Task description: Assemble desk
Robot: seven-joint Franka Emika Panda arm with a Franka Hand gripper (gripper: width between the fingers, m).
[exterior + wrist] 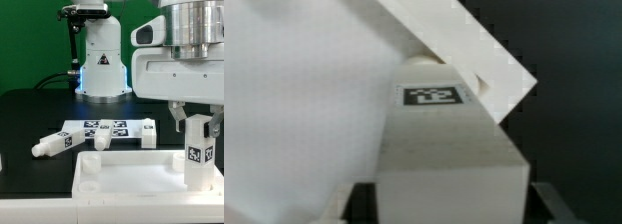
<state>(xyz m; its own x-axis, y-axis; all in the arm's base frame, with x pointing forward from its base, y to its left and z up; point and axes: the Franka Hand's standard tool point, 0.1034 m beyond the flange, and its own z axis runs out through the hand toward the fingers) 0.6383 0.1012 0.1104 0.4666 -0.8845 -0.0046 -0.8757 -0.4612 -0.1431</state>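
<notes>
Black counter (30, 115), dim room, and the arm's white base (103, 60) is glowing blue at the far edge. The gripper (197, 122) is clamping a white leg (199, 152) upright over the tabletop (120, 178), which is lying along the near edge. A spare leg (55, 143) is lying beside the marker board (105, 130). The parts are wearing black-and-white square tags.

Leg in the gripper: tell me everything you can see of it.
The leg is a blocky white piece that looks like matte plastic. It has squared sides and a black-and-white square tag on the face towards the exterior camera. It stands upright, with its upper end clamped in the gripper. Its lower end is at the tabletop corner on the exterior view's right. I cannot tell whether it is seated in a socket.
</notes>
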